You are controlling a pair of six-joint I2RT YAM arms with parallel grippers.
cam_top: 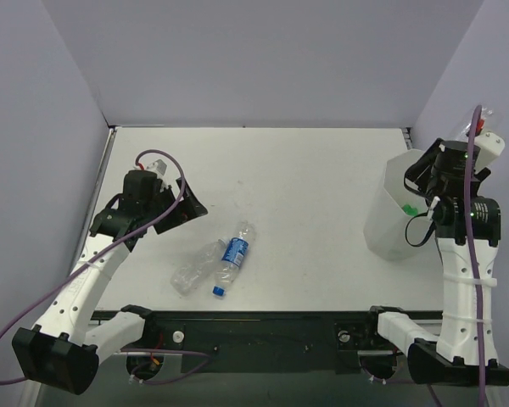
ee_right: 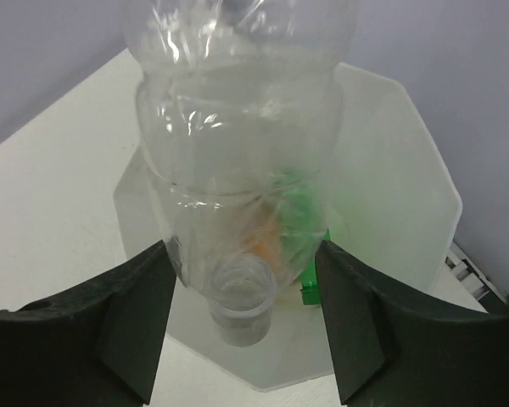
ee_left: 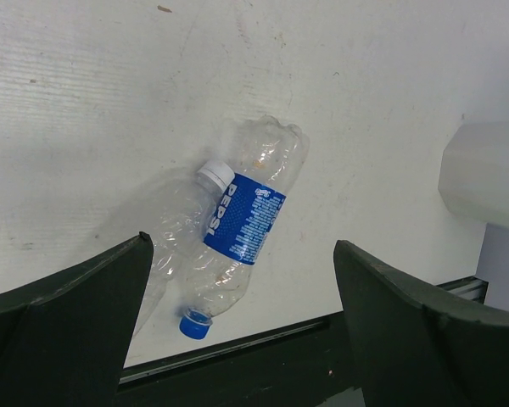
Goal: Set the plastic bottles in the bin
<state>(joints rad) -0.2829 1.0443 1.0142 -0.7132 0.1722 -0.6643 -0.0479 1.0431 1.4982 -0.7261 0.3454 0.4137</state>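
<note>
Top external view: the left gripper [cam_top: 180, 214] is held over the table [cam_top: 305, 170] with its jaws spread wide and nothing between them. A crumpled clear bottle [cam_top: 195, 267] and a blue-labelled bottle [cam_top: 233, 254] are laid touching on the table just right of it. At far right, another clear bottle [ee_right: 237, 127] is clamped neck-down in the right gripper [ee_right: 242, 254] jaws above the bin [ee_right: 390, 170], where a green bottle [ee_right: 304, 203] and an amber-orange bottle [ee_right: 267, 240] are glimpsed.

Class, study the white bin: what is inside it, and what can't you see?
Inside the bin lie a green bottle and an orange bottle, blurred through the clear bottle the right gripper holds over the opening. That bottle covers much of the floor; anything else there is hidden.
</note>
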